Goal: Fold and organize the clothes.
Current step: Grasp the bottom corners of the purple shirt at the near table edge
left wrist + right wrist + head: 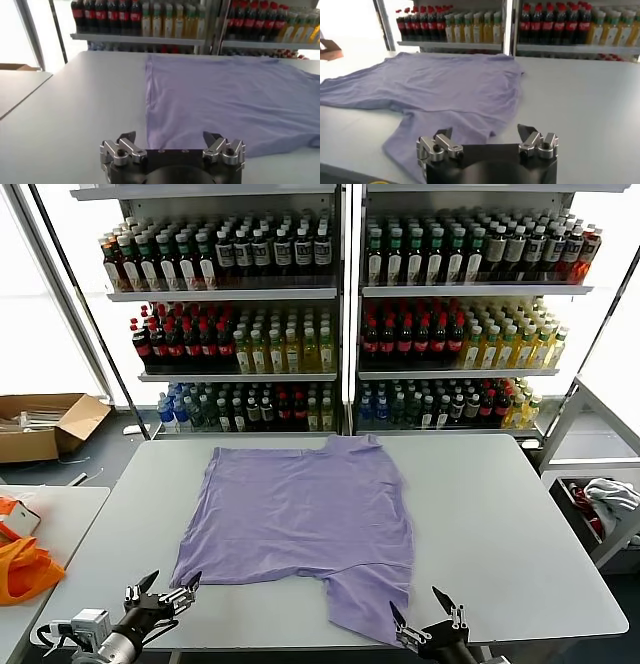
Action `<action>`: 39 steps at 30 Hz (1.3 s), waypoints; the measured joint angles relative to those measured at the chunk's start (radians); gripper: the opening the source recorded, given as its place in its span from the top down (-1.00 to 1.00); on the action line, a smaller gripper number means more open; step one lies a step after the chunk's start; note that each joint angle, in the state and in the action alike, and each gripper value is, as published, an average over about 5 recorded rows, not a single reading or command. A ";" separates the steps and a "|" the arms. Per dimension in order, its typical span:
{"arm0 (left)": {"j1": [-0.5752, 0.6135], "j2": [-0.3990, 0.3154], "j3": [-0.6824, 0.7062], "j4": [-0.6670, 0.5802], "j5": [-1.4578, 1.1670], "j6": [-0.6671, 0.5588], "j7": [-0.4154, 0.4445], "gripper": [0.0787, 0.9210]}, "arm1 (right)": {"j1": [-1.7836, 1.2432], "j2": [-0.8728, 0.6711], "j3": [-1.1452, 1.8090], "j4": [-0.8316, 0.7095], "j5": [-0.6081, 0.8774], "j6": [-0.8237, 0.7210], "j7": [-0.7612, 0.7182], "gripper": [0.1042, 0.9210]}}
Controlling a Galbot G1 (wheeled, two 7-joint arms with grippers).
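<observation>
A lavender T-shirt [300,514] lies spread flat on the grey table [500,524], with one sleeve reaching toward the near edge at the right. No print shows on its upper side. My left gripper [170,586] hovers open and empty at the near edge, just off the shirt's near left corner; the shirt [225,100] lies ahead of its fingertips [129,137]. My right gripper [425,609] is open and empty at the near edge, just right of the near sleeve [415,145].
Shelves of bottled drinks [340,314] stand behind the table. An orange fabric bag [25,569] lies on a side table at the left. A cardboard box [40,424] sits on the floor at the far left. A bin with cloth [600,504] stands at the right.
</observation>
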 measured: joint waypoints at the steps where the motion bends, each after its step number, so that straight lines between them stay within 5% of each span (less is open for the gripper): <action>1: -0.004 0.002 0.001 0.006 -0.007 0.003 -0.004 -0.77 | -0.003 0.001 -0.007 -0.002 -0.002 -0.001 0.004 -0.75; 9: -0.048 0.012 0.009 0.060 -0.057 0.019 -0.023 -0.77 | -0.014 0.007 -0.062 -0.021 -0.032 0.003 0.024 -0.35; 22: -0.090 0.008 0.015 0.125 -0.108 0.010 -0.031 -0.73 | 0.002 0.014 -0.118 -0.046 -0.056 0.013 0.037 0.61; 28: -0.080 -0.002 0.024 0.121 -0.108 0.005 -0.030 -0.38 | 0.002 0.016 -0.118 -0.053 -0.054 0.021 0.038 0.97; 39: -0.059 -0.028 0.054 0.117 -0.065 -0.005 -0.018 0.39 | 0.000 0.015 -0.105 -0.050 -0.044 0.034 0.036 0.99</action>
